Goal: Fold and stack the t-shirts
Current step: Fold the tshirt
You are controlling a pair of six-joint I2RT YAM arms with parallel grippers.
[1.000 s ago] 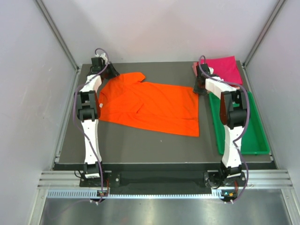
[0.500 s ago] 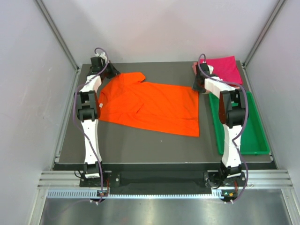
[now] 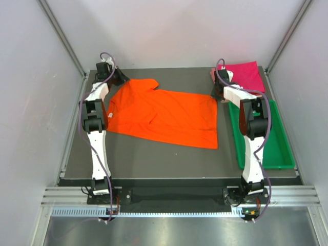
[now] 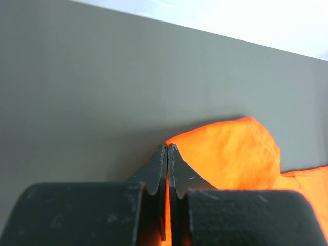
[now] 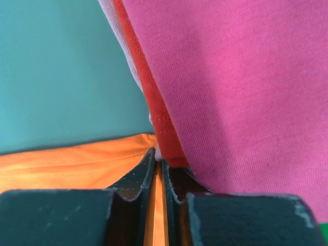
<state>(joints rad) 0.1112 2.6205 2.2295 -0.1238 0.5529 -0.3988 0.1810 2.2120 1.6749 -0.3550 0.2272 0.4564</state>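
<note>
Cloth dominates the scene: the orange t-shirt (image 3: 164, 115) lies spread flat and lightly creased across the far half of the matte grey tabletop (image 3: 154, 159), with its collar toward the far left corner and its hem toward the right edge. The magenta t-shirt (image 3: 246, 74), a fine-knit folded square, sits in the far right corner with the edge of the pale pink t-shirt (image 5: 119, 32) showing under it. A glossy green tray (image 3: 266, 138) runs along the right edge.

Both arms reach far forward from the near edge, wrists low. The left fingers (image 4: 156, 171) are pinched together on the orange t-shirt near the collar. The right fingers (image 5: 138, 177) are clamped on its hem corner, just beside the magenta t-shirt.
</note>
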